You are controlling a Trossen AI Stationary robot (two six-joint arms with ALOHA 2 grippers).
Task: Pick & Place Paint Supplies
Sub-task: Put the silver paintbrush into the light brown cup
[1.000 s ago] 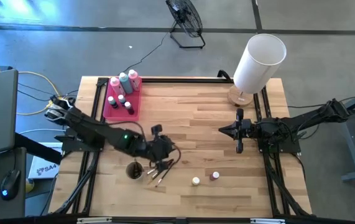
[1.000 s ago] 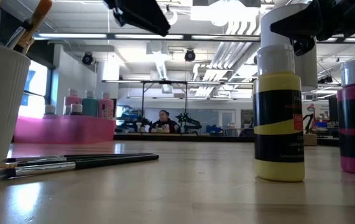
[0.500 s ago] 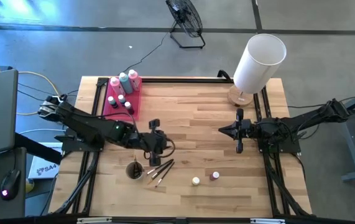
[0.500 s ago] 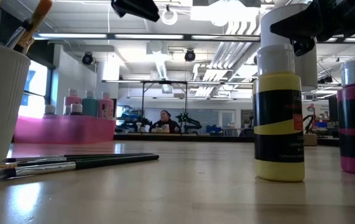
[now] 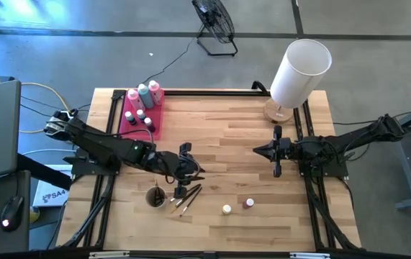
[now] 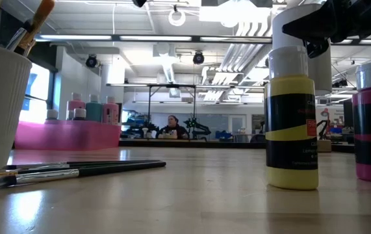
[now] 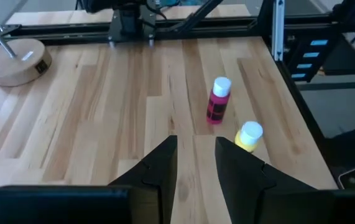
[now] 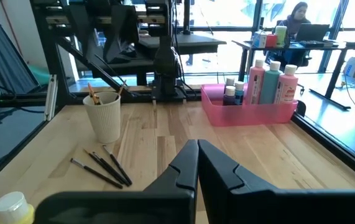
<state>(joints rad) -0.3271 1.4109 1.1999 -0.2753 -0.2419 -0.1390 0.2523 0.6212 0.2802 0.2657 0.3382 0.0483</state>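
The pink tray (image 5: 132,122) sits at the far left corner of the worktop (image 5: 219,137). Standing upright in it are two pink squeeze bottles (image 8: 256,83) with a teal squeeze bottle (image 8: 272,81) between them, all white-capped, and a few tiny paint pots (image 8: 229,95) at the tray's nearer end.

Nearer the front edge than the tray stands a white ribbed cup (image 8: 104,115), with brush handles (image 8: 92,93) sticking out of its top. Just beside the cup, on the side away from the tray, several thin dark-handled brushes (image 5: 188,196) lie loose on the wood. Farther along the front from the tray, a yellow paint pot (image 5: 227,209) and a magenta paint pot (image 5: 249,203) stand upright, near each other but apart.

The left pincer (image 5: 184,175) hovers above the loose brushes, fingers partly spread and empty. The right pincer (image 5: 277,152) waits well across the worktop from the tray, fingers pressed together, holding nothing.
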